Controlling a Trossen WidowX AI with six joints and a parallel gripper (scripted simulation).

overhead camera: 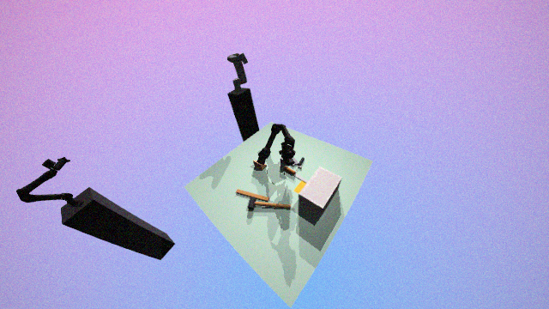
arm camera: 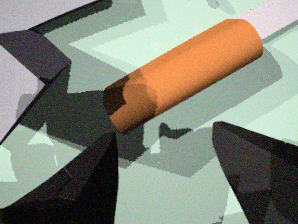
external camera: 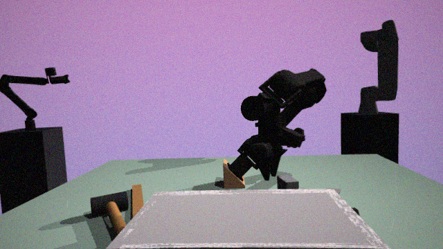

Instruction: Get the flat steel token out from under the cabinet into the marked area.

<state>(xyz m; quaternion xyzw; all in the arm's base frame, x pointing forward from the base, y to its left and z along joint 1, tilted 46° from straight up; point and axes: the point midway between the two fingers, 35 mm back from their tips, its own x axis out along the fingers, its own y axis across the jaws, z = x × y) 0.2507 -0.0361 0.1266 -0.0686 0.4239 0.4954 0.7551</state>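
Note:
The tool with an orange handle (overhead camera: 290,171) (arm camera: 187,72) lies on the table, its thin pale shaft pointing toward the cabinet (overhead camera: 320,186) (external camera: 249,218) and crossing by the yellow marked area (overhead camera: 299,187). Whether the shaft's tip is under the cabinet is hidden. My gripper (external camera: 270,178) (arm camera: 165,136) is partly open and empty. In the wrist view its fingertips stand apart just below the handle's near end, with the handle not between them. The steel token is not visible in any view.
A mallet (overhead camera: 251,203) (external camera: 109,203) and a wooden bar (overhead camera: 253,195) (external camera: 137,198) lie left of the cabinet in the top view. A dark grey block (external camera: 288,182) stands near my gripper. Two other arms stand on black pedestals (overhead camera: 117,223) (overhead camera: 244,113) off the table.

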